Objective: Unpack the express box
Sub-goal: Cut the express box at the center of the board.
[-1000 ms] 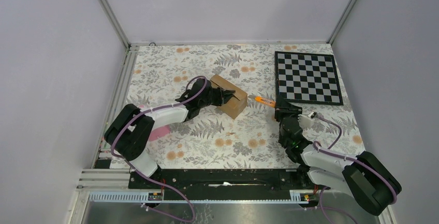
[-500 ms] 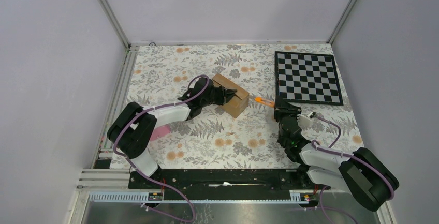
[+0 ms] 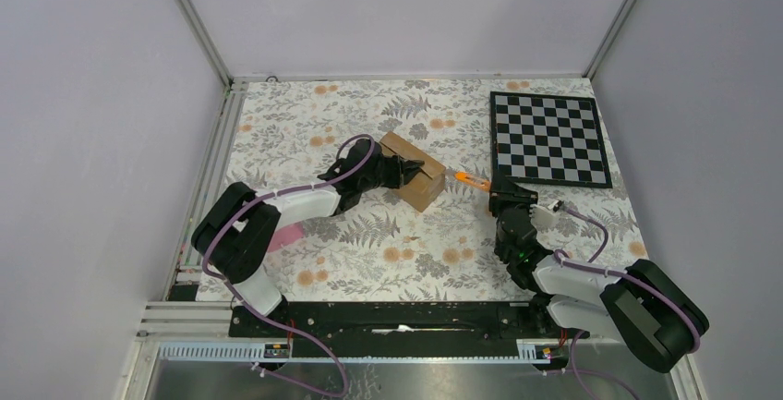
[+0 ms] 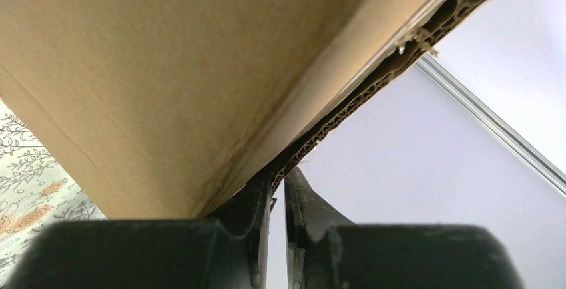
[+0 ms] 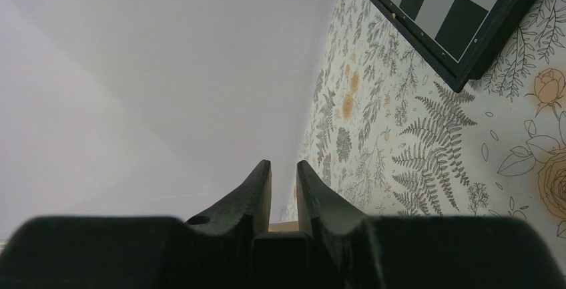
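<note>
Up close, the left gripper (image 4: pixel 280 177) pinches, nearly closed, the corrugated flap edge of the box (image 4: pixel 167 69), which fills the view just ahead of it. The right gripper (image 5: pixel 284 163) shows a narrow gap; it holds the cutter. The chessboard lies farther off.

Top cam looks down from behind the arms at the whole table (image 3: pixel 369 252). Left wrist cam's jammed against the express box (image 4: pixel 167 69), right one's low, facing the chessboard (image 5: pixel 460 9); top shows both.
</note>
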`<state>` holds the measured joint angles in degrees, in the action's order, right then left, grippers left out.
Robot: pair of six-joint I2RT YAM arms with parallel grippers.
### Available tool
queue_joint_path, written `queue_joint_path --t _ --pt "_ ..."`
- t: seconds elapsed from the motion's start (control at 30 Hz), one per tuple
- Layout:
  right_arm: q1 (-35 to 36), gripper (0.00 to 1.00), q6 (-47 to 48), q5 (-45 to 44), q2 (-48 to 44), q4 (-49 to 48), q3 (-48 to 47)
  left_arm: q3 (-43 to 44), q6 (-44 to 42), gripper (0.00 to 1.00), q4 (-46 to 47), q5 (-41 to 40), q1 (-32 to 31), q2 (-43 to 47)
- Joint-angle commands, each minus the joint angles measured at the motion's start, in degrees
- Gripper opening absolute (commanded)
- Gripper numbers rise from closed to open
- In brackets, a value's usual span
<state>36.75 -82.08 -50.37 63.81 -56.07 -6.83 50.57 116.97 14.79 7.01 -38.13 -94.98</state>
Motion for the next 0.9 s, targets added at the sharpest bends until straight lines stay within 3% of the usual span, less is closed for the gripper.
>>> queue_joint_path --t 0.0,0.87 --pt "0.20 0.00 0.22 -3.24 0.53 -2.45 -0.37 1.95 15.55 0.08 1.38 0.36 -0.87 -0.75" --pt "0.24 0.00 -0.88 -3.41 0.54 -2.17 1.03 1.99 15.47 0.07 2.17 0.63 -1.02 -0.91"
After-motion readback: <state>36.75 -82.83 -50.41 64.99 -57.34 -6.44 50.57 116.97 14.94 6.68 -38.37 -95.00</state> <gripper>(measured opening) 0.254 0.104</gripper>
